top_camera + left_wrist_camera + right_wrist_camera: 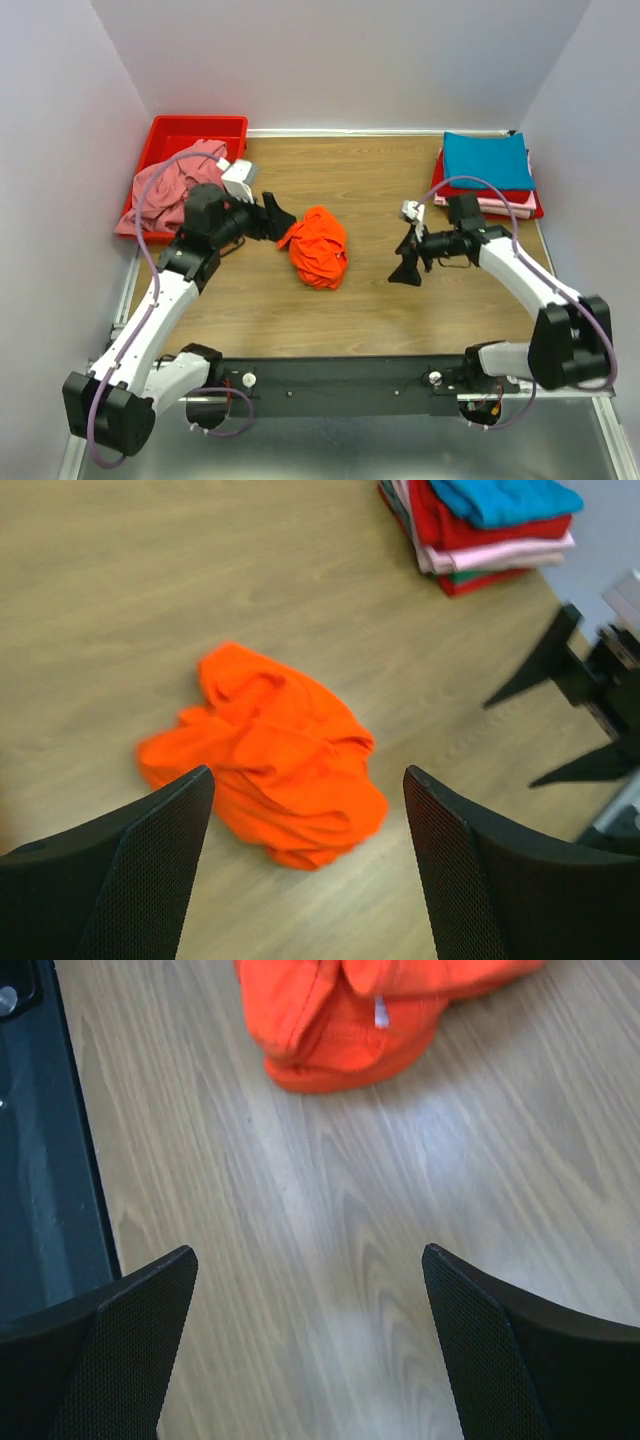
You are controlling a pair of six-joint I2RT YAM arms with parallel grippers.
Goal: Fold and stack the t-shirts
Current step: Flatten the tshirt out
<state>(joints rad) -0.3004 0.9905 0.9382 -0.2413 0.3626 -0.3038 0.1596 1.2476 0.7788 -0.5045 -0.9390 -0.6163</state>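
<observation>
A crumpled bright orange t-shirt [318, 246] [270, 750] [370, 1010] lies loose on the wooden table [340, 180], between the two arms. My left gripper [277, 219] [308, 780] hovers just left of it, open, with nothing between its fingers. My right gripper [408, 262] [310, 1260] is open and empty to the shirt's right, over bare wood. A dusty pink t-shirt [168, 185] hangs bunched over the edge of the red bin. A folded stack with a teal blue t-shirt [487, 158] [500, 498] on top sits at the back right.
The red plastic bin [195, 130] stands at the back left corner. White walls close in the table at the back and on both sides. A black rail [330, 385] [40, 1160] runs along the near edge between the arm bases.
</observation>
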